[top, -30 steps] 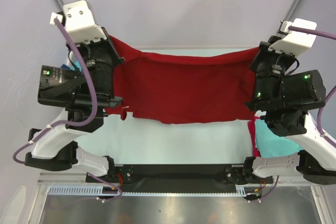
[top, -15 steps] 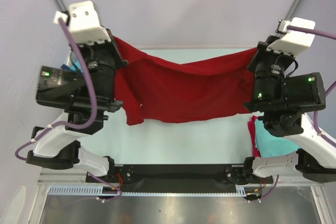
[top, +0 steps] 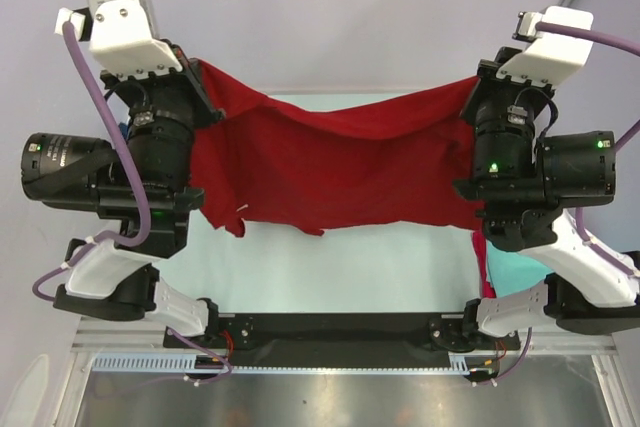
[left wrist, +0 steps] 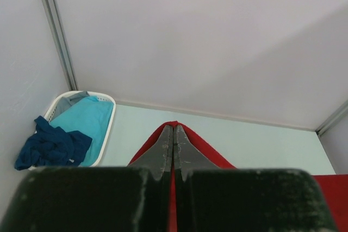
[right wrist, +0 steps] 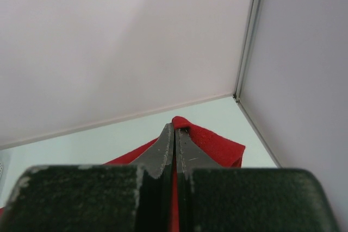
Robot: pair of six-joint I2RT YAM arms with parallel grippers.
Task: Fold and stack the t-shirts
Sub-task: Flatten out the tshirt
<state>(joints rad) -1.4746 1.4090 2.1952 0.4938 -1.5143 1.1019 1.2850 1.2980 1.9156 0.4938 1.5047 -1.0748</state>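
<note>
A dark red t-shirt (top: pixel 340 172) hangs spread wide above the table, held by its two upper corners. My left gripper (top: pixel 198 67) is shut on the left corner, and red cloth (left wrist: pixel 200 146) is pinched between its fingers (left wrist: pixel 163 148) in the left wrist view. At the right corner my right gripper (top: pixel 478 82) is shut as well, with a fold of the shirt (right wrist: pixel 217 144) bulging just past its fingertips (right wrist: pixel 187 148). The shirt sags in the middle and its lower edge hangs free. More t-shirts, a turquoise one (left wrist: pixel 87 120) and a dark navy one (left wrist: pixel 51 148), lie in the basket.
A white plastic basket (left wrist: pixel 110 126) stands at the table's far left corner against the wall. A turquoise t-shirt (top: pixel 520 272) on a red one (top: pixel 480 247) lies at the near right, under the right arm. Enclosure walls and posts bound the table.
Both grippers have risen with the shirt's corners, and the left one has shifted left. The shirt now hangs higher between them.
</note>
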